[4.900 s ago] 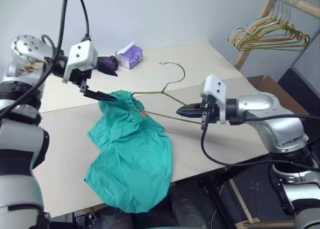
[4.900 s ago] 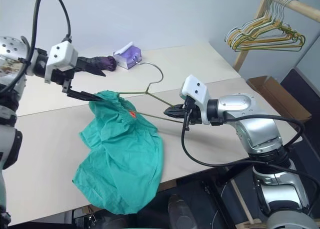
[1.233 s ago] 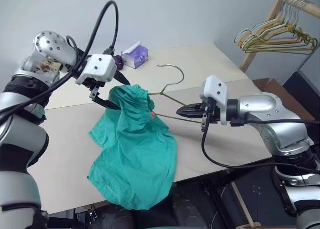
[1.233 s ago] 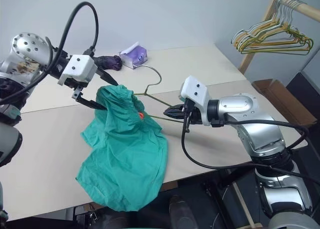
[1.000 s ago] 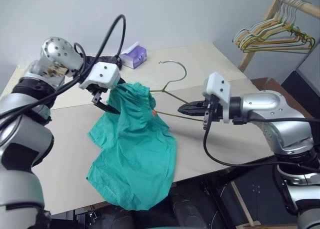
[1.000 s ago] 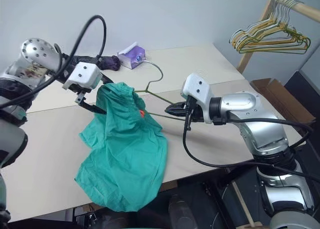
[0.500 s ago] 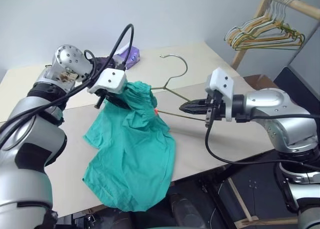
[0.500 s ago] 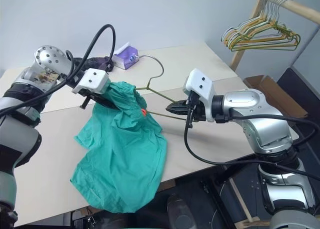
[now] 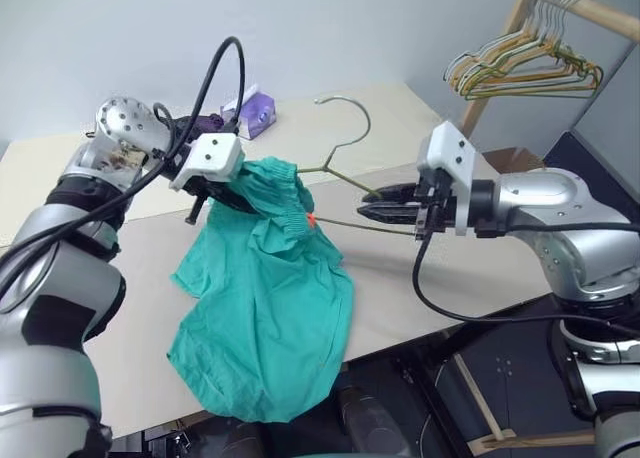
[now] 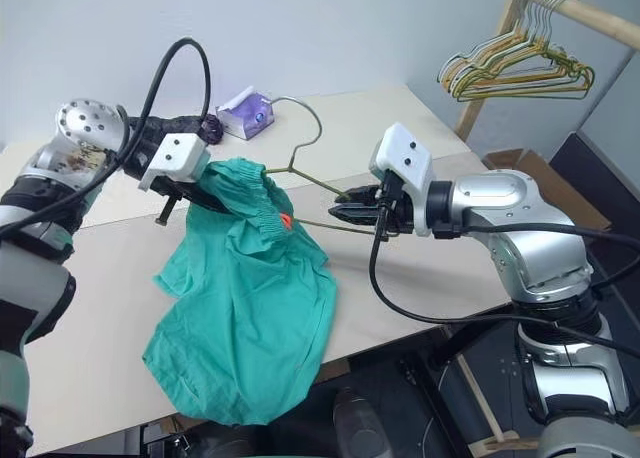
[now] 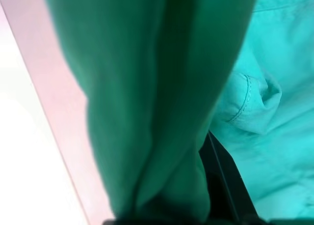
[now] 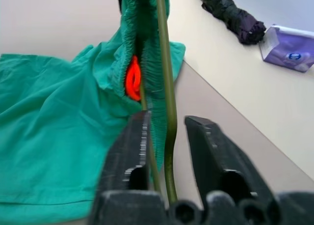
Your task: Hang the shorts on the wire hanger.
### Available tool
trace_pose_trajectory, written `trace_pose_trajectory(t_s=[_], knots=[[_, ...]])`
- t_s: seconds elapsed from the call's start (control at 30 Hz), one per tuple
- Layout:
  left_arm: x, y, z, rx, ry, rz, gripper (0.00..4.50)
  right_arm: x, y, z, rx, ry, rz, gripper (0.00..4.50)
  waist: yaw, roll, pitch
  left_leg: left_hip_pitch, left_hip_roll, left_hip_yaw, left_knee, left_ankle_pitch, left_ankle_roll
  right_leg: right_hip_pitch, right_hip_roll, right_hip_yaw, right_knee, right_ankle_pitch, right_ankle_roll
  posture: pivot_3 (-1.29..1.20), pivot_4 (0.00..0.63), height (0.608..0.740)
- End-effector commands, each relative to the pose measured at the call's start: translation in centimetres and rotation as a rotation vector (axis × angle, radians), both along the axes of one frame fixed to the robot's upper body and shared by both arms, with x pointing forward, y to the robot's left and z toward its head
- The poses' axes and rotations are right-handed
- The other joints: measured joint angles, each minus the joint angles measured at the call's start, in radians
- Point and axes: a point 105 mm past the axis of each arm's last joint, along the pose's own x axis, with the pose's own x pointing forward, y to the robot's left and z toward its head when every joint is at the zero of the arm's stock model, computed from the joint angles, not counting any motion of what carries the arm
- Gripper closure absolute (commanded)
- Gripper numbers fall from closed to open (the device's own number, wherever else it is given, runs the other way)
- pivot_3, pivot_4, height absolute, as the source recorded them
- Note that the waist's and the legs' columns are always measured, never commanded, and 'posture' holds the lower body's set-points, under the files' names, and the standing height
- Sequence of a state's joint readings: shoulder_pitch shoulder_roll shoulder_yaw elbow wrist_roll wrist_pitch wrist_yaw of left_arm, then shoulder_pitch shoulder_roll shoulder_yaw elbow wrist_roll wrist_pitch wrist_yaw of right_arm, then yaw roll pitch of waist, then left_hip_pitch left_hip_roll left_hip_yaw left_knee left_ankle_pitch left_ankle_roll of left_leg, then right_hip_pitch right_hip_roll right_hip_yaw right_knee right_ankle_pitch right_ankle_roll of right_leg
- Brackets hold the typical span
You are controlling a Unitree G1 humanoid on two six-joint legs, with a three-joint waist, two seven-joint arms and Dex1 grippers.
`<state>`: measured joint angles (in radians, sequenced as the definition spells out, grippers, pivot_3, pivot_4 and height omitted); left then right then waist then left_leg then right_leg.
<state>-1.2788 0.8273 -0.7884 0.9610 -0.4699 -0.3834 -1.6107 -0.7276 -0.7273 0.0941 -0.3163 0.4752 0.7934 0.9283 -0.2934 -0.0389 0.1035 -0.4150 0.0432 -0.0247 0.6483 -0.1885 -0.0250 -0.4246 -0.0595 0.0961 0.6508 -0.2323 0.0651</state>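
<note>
Since a second ago the left hand (image 9: 232,194) has been clenched on the waistband of the shorts (image 9: 268,308), draped over the counter (image 9: 400,278) edge, while the right hand (image 12: 167,136), at 3 o'clock, has been parted around the wire hanger (image 12: 164,82), indicating a regrip.

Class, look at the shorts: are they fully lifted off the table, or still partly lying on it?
Partly lying. The waistband of the shorts is raised on the wire hanger; the legs spread over the table and its front edge.
</note>
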Motion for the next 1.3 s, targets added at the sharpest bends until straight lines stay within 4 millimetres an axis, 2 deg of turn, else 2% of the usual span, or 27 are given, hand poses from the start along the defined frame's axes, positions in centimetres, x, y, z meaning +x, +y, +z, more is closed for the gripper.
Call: trace_pose_trajectory(t_s=[0.03, 0.2, 0.3, 0.37, 0.43, 0.53, 0.6, 0.7, 0.77, 0.93, 1.03, 1.17, 1.3], knots=[[-0.3, 0.6, 1.6, -0.068, -0.02, 0.019, 4.5, 1.0, -3.6, 2.5, 0.035, -0.099, -0.149, 1.65, 0.003, 0.0, 0.0, 0.0, 0.0, 0.0, 0.0, 0.0, 0.0, 0.0, 0.0, 0.0, 0.0, 0.0, 0.0, -0.25, 0.009, 0.74], [-0.3, 1.4, 1.7, -0.121, -0.004, 0.07, 4.5, 0.6, -9.1, 3.5, 0.09, -0.123, -0.352, 0.02, 0.007, 0.0, 0.0, 0.0, 0.0, 0.0, 0.0, 0.0, 0.0, 0.0, 0.0, 0.0, -0.001, 0.0, 0.0, -0.25, 0.027, 0.74], [-0.3, 1.9, 1.5, -0.136, 0.003, 0.089, 4.5, -0.5, -11.7, 2.2, 0.106, -0.081, -0.443, 0.02, 0.007, 0.0, 0.0, 0.0, 0.0, 0.0, -0.001, 0.0, 0.0, 0.001, 0.0, 0.0, -0.001, 0.0, 0.0, -0.24, 0.035, 0.74], [-0.4, 2.0, 1.4, -0.135, 0.006, 0.094, 4.5, -1.7, -12.0, 0.3, 0.104, -0.02, -0.439, 0.02, 0.007, 0.0, 0.0, 0.001, 0.0, 0.0, -0.001, 0.0, 0.0, 0.001, 0.0, 0.0, -0.001, 0.0, 0.0, -0.23, 0.04, 0.74], [-0.4, 2.0, 1.4, -0.136, 0.005, 0.097, 4.5, -2.4, -11.1, -2.0, 0.107, 0.055, -0.416, 0.02, 0.003, 0.0, 0.0, 0.002, 0.0, 0.001, -0.001, 0.0, 0.0, 0.002, 0.0, 0.001, -0.001, 0.0, 0.0, -0.23, 0.04, 0.74], [-0.4, 1.9, 1.6, -0.142, 0.003, 0.098, 4.5, -2.4, -8.6, -5.3, 0.127, 0.15, -0.372, 0.02, -0.002, 0.0, 0.0, 0.004, 0.001, 0.002, -0.001, 0.0, 0.0, 0.002, 0.001, 0.003, 0.0, 0.0, 0.0, -0.23, 0.036, 0.74], [-0.3, 1.8, 1.7, -0.142, 0.001, 0.098, 4.5, -1.4, -6.3, -7.3, 0.184, 0.214, -0.363, 0.02, -0.005, 0.0, -0.001, 0.007, 0.001, 0.002, -0.002, 0.0, 0.0, 0.004, 0.001, 0.003, 0.0, 0.0, 0.0, -0.23, 0.034, 0.74], [-0.3, 1.7, 2.0, -0.139, -0.004, 0.096, 4.5, 0.2, -2.5, -9.4, 0.265, 0.307, -0.34, 0.02, -0.009, 0.002, -0.002, 0.007, 0.001, 0.002, -0.003, 0.0, 0.0, 0.003, 0.002, 0.004, -0.001, 0.0, -0.001, -0.22, 0.028, 0.74], [-0.3, 1.6, 2.1, -0.138, -0.008, 0.096, 4.5, 1.0, -0.6, -10.6, 0.282, 0.348, -0.332, 0.02, -0.009, 0.003, -0.002, 0.005, 0.0, 0.002, -0.003, 0.0, 0.0, 0.002, 0.001, 0.003, -0.001, 0.0, 0.0, -0.22, 0.028, 0.74], [-0.3, 1.7, 2.3, -0.132, -0.016, 0.098, 4.5, 2.2, 2.2, -11.9, 0.358, 0.476, -0.311, 0.02, 0.002, 0.003, -0.003, 0.002, 0.0, 0.0, -0.003, 0.0, 0.0, 0.001, 0.0, 0.001, -0.001, 0.0, 0.0, -0.21, 0.022, 0.74], [-0.3, 1.8, 2.4, -0.131, -0.019, 0.102, 4.5, 2.0, 3.5, -12.8, 0.341, 0.516, -0.279, 0.02, 0.007, 0.003, -0.003, 0.002, 0.0, -0.001, -0.002, 0.0, 0.0, 0.001, 0.0, 0.0, -0.001, 0.0, 0.0, -0.2, 0.021, 0.74], [-0.3, 2.0, 2.3, -0.13, -0.018, 0.106, 4.5, 1.8, 4.8, -12.8, 0.388, 0.565, -0.237, 0.02, 0.006, 0.002, -0.003, 0.002, 0.0, -0.001, -0.002, 0.0, 0.0, 0.002, 0.0, 0.0, -0.001, 0.0, 0.0, -0.2, 0.022, 0.74], [-0.3, 2.1, 2.2, -0.127, -0.018, 0.11, 4.5, 2.0, 5.8, -12.5, 0.412, 0.572, -0.214, 0.91, 0.003, 0.003, -0.003, 0.002, 0.0, -0.001, -0.002, 0.0, 0.0, 0.002, 0.001, 0.0, -0.001, 0.0, 0.0, -0.2, 0.023, 0.74]])
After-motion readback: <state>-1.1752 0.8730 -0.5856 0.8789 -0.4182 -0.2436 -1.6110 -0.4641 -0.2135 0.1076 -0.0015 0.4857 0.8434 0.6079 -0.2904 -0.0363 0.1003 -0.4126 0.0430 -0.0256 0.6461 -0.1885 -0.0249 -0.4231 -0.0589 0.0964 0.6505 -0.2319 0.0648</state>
